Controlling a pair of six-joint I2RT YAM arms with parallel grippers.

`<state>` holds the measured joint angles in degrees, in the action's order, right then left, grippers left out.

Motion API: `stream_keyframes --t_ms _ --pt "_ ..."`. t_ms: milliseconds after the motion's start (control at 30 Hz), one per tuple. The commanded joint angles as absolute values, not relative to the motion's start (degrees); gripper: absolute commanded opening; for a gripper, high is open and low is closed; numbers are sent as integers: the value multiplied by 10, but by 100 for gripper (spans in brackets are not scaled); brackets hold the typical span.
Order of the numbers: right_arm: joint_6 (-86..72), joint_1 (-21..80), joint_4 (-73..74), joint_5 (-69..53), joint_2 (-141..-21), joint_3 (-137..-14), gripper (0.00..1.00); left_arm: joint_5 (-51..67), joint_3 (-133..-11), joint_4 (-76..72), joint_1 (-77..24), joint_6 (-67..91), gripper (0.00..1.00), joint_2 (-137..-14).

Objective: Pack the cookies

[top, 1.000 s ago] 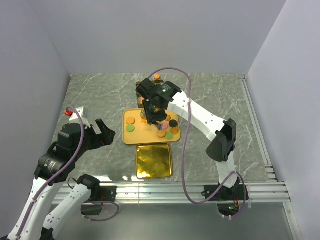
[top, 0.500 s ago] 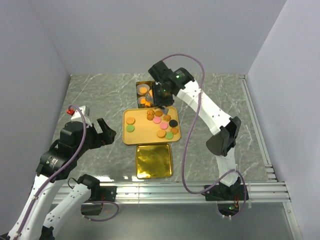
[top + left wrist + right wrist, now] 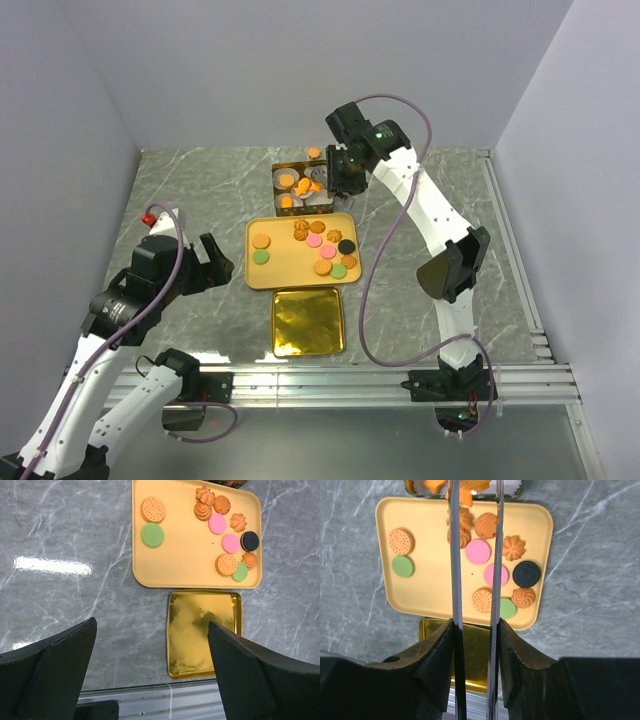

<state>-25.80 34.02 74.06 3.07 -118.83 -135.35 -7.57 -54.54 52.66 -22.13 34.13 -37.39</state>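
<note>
Placing step, by the look of it: right tool (image 3: 320,188) over tin (image 3: 280,168), blades narrowly parted around an orange cookie (image 3: 464,496) (pinched or released, cannot tell). Left tool (image 3: 151,626) spread, empty, above tabletop (image 3: 60,540). Remaining cookies (image 3: 218,523) on yellow tray (image 3: 137,555). Next, likely: release, then a pick from tray.

Yellow tray (image 3: 190,567) sits at top of pic, a bit to the R, on the grey table (image 3: 70,535). The cookies (image 3: 217,523) lie on it. A tan cookie (image 3: 153,509) & a green cookie (image 3: 152,535) are on the L side, apart from the rest. The others bunch up on the R side: pink, orange swirly, 1 black cookie (image 3: 249,540), 1 more green. A shiny gold tin (image 3: 202,630) lies just below the tray. At btm the left gripper (image 3: 150,630) shows, its 2 black fingers (image 3: 55,665) spread wide.
</note>
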Motion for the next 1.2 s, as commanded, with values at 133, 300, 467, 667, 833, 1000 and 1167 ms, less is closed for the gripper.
stream_keyframes --t_ms 133,300,467,667,833,1000,1167 --pt "-242 314 708 5 -1213 -1379 37 -74 -547 519 -219 341 99 -356" --pt "-235 306 700 3 -1231 -1380 37 -69 -547 516 -219 338 100 -344" --pt "-229 298 696 -15 -1249 -1381 37 -70 -547 515 -219 339 99 -336" --pt "-218 295 695 -15 -1261 -1379 37 -76 -548 518 -219 342 99 -340" --pt "-210 294 694 -18 -1267 -1374 37 -81 -548 520 -219 345 99 -337" --pt "-207 294 695 -17 -1273 -1371 37 -84 -548 521 -218 346 99 -338" --pt "-207 292 694 -18 -1278 -1366 41 -86 -548 520 -217 349 99 -337"
